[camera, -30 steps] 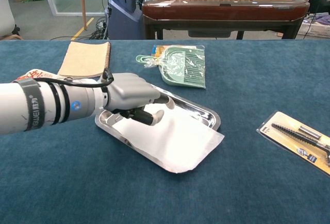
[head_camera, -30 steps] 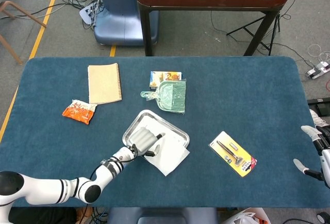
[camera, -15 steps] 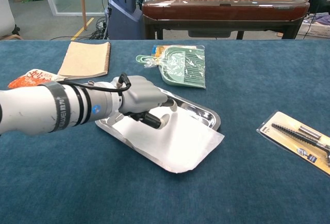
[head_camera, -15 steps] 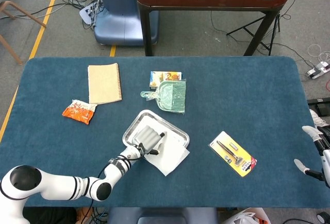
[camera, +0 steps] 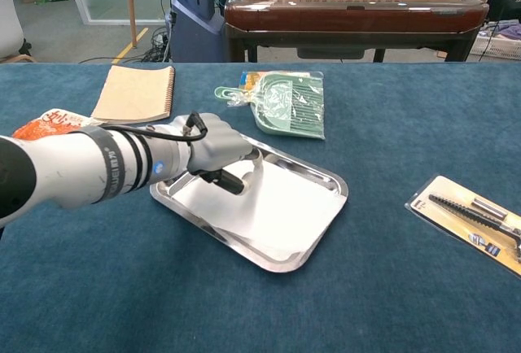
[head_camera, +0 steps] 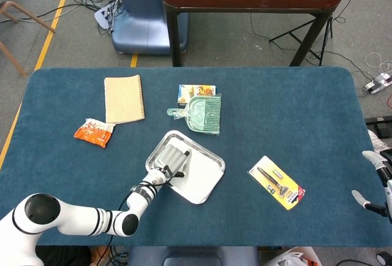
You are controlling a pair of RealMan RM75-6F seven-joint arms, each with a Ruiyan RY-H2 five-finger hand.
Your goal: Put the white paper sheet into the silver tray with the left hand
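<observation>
White paper sheet (camera: 269,207) mostly inside shiny rectangular silver tray (camera: 326,216) (left robot hand (camera: 218,151) curled, pulling it in).

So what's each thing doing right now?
White paper sheet: being pulled into the tray.
Shiny silver metal tray: on the table, holding the sheet.
Left robot hand: pinching the sheet, fingers curled.
Right robot hand: at the table's edge, holding nothing, fingers apart.
Tan spiral notebook: closed.
</observation>
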